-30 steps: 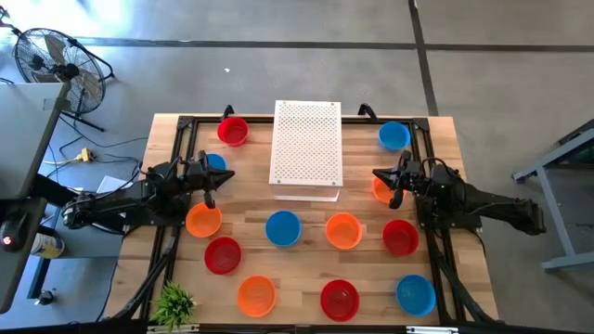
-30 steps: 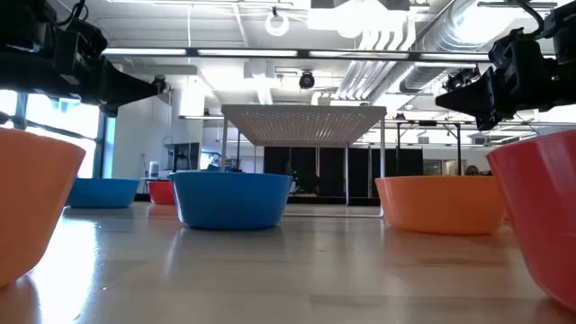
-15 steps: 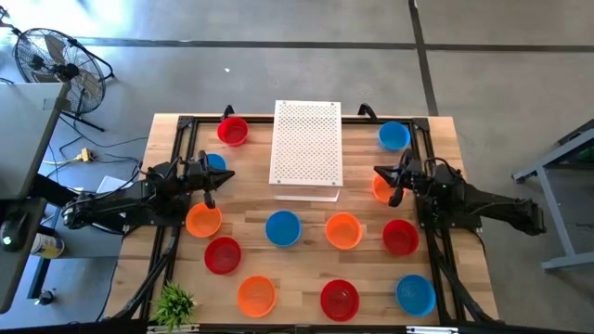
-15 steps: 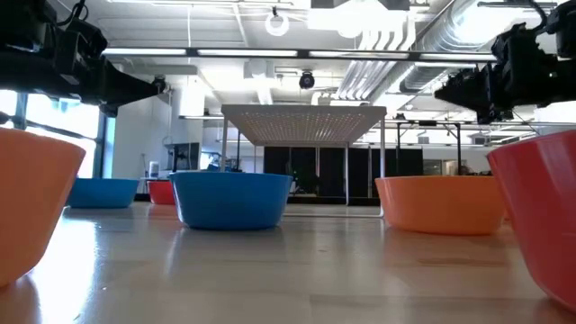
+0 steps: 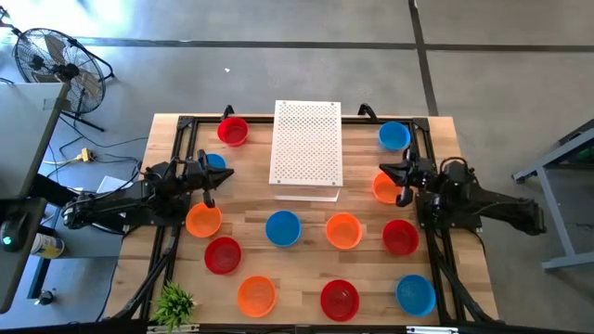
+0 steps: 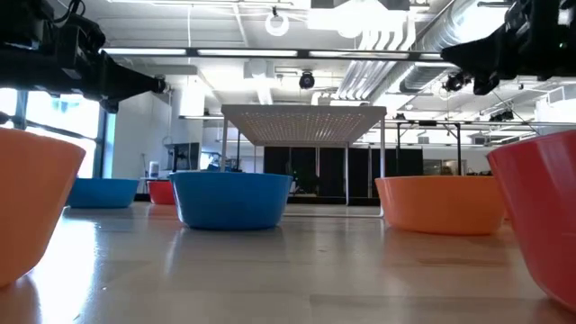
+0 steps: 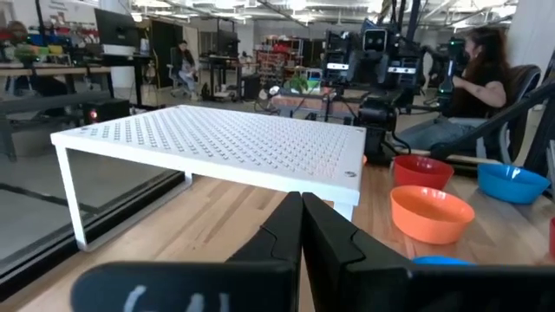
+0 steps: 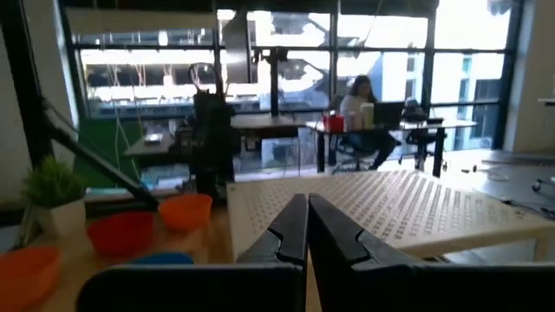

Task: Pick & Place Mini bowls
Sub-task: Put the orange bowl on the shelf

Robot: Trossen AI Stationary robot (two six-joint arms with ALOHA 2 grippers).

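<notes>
Mini bowls in red, orange and blue stand scattered, each on its base, on the wooden table. In the high view my left gripper hovers shut beside a blue bowl and above an orange bowl. My right gripper hovers shut over an orange bowl, with a blue bowl farther off and a red bowl nearer. In each wrist view the fingers of the left gripper and the right gripper lie closed together. Both grippers hold nothing.
A white perforated board stands on legs at the table's far middle, between the two arms. More bowls sit along the near half, among them blue, orange and red. A small green plant is at the near left corner. People sit beyond the table.
My right gripper has risen and drawn back a little toward the table's right edge, staying shut. The bowls have stayed where they were.
</notes>
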